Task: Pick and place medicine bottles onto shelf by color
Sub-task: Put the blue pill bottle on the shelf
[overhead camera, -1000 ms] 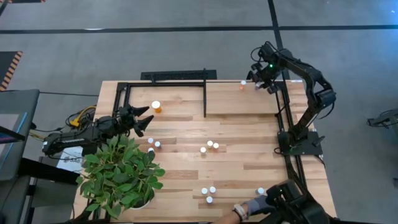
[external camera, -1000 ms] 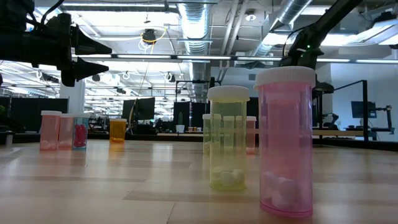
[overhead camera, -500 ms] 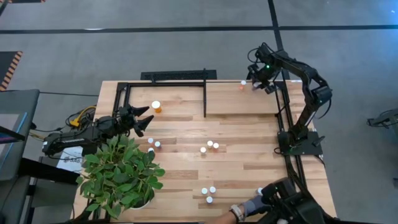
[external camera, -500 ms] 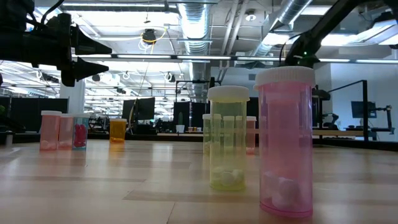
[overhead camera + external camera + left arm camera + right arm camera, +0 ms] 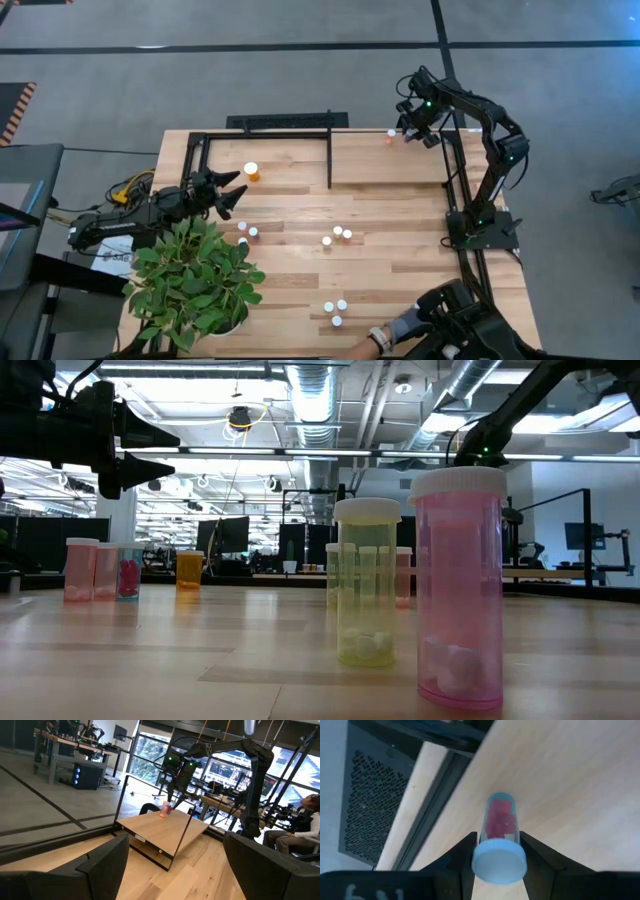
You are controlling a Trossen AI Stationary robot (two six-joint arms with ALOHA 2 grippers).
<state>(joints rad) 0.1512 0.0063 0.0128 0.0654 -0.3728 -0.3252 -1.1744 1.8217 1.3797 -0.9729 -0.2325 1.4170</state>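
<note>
Right end effector [image 5: 497, 851] reaches down over the shelf [image 5: 390, 160], pinching a red vial [image 5: 498, 837].

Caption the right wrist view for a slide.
Right gripper holding a blue-capped red vial between its fingers over the pale shelf board.

The high view looks straight down from well above, taking in the whole table [image 5: 330, 260], both arms and the floor around. The low view sits at tabletop height, facing level across the boards into the room, very near a pink bottle [image 5: 460, 590] at centre right. The left wrist view faces across the shelf [image 5: 162, 831] toward the far right arm — shared with the high view. The right wrist view looks steeply down, close on a red vial [image 5: 499, 837].
</note>
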